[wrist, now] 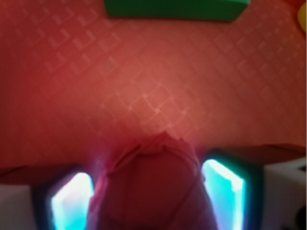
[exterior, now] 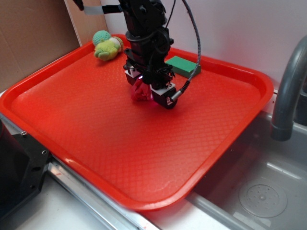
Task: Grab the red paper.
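Because the red paper (exterior: 139,91) sits low on the flat floor of the tray (exterior: 230,124), we bring the gripper (exterior: 146,86) straight down over it, a little above the middle of the exterior frame, so that one finger stands on each side of the ball. In the wrist view the crumpled paper (wrist: 153,184) fills the bottom centre, with a glowing pad (wrist: 72,203) at its left and another at its right, both very near its sides. We judge the pincer partly spread and framing the ball; whether the pads already press it we cannot tell, as the picture is blurred there.

The tray holds three things. The paper lies between the fingers near its middle. A green block (exterior: 183,66) lies just behind the gripper toward the tray's far rim, and appears as a green band at the top of the wrist view. A knitted toy (exterior: 107,46) in green and yellow rests in the upper left corner, well apart from the paper. To the right of the tray a grey sink (exterior: 261,191) lies with its faucet (exterior: 288,91).
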You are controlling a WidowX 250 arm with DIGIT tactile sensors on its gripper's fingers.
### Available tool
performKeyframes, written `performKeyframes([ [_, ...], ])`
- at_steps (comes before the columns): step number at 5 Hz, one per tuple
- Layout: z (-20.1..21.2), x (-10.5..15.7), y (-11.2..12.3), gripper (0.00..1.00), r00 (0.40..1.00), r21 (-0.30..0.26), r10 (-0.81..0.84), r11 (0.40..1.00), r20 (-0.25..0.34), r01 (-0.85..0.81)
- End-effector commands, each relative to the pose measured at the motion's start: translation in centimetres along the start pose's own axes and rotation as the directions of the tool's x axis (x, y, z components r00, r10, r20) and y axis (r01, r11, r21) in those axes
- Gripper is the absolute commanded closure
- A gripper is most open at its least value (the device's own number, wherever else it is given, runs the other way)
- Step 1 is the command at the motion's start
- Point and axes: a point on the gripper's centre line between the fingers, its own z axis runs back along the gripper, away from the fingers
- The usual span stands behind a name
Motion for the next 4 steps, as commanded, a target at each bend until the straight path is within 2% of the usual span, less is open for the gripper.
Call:
performKeyframes([
  [1,9.7,-4.3,5.5,1.00,0.977,-0.188,0.155,0.974,0.150,-0.126],
  [2,14.8,-7.6,7.5,1.00,0.946,-0.161,0.269,0.957,0.180,-0.241],
  [3,19.9,-8.1,6.8,1.00,0.951,-0.150,0.237,0.966,0.198,-0.209],
  [4,21.7,-7.2,5.5,1.00,0.962,-0.098,0.219,0.974,0.162,-0.206],
])
